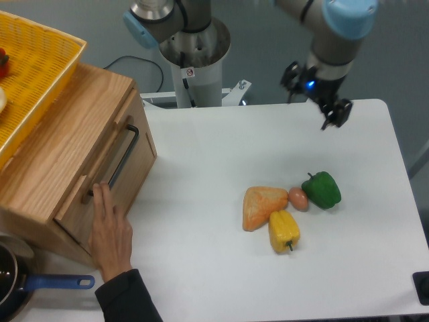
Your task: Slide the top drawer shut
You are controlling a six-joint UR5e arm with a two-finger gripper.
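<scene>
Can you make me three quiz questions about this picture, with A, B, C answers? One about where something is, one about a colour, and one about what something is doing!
1. Where is the gripper?
A. Touching the drawer handle
B. Above the table's far right side
C. Inside the basket

2. What colour is the pepper next to the egg?
A. Green
B. Purple
C. Blue

3. What is the person's hand doing?
A. Picking up the pan
B. Holding the yellow pepper
C. Resting against the top drawer front

Answers:
1. B: the gripper hangs over the table's far right part, well away from the drawer.
2. A: the pepper beside the egg is bright green.
3. C: the hand rests against the drawer front, its fingers on the lower end of the black handle.
</scene>
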